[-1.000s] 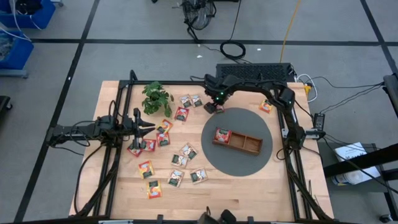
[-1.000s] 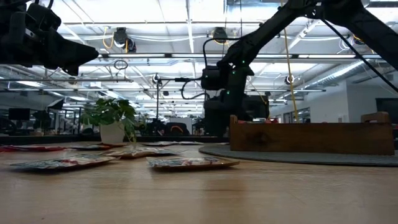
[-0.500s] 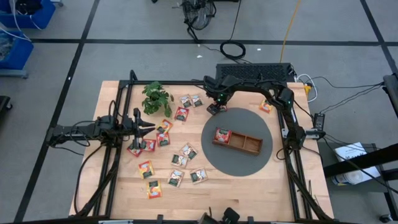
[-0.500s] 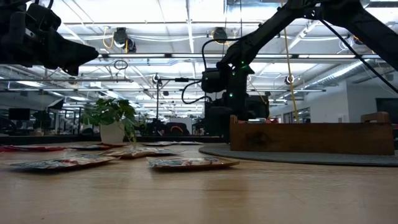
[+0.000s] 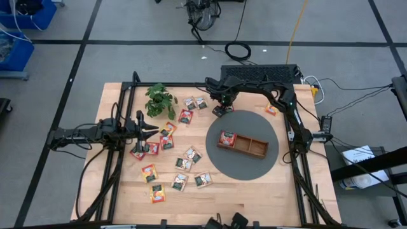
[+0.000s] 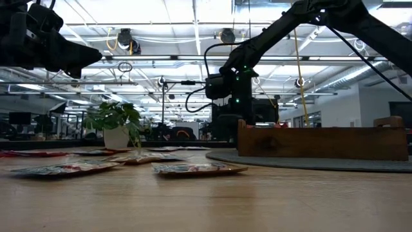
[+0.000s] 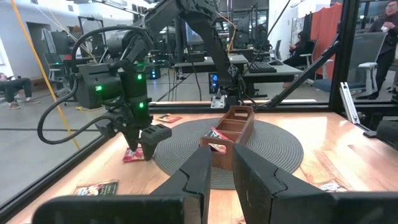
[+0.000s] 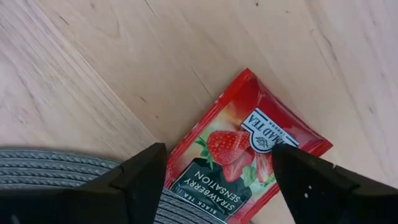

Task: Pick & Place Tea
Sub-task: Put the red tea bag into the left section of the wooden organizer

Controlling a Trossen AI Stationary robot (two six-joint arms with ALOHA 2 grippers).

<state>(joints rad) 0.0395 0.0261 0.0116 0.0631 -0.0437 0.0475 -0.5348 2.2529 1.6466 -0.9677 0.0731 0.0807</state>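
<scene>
Right, we see the bench (image 5: 254, 191) carrying the round grey mat (image 5: 238, 162) and wooden tray (image 5: 245, 145). Our right end effector (image 8: 214, 180) hangs fingers apart over a red strawberry sachet (image 8: 245, 155) lying flat, partly on the mat's edge. Our left end effector (image 7: 217, 180), fingers nearly together, holds nothing.

A pale wooden table (image 5: 254, 197) carries everything. On it lie a round grey mat (image 5: 219, 162) toward three o'clock of centre, a small potted plant (image 5: 159, 98) at about eleven o'clock, and tea sachets (image 5: 149, 172) scattered from twelve o'clock round to seven. One strawberry sachet (image 8: 239, 158) lies at the mat's eleven o'clock edge, partly overlapping it; another sachet (image 5: 271, 109) lies at the mat's one o'clock.
</scene>
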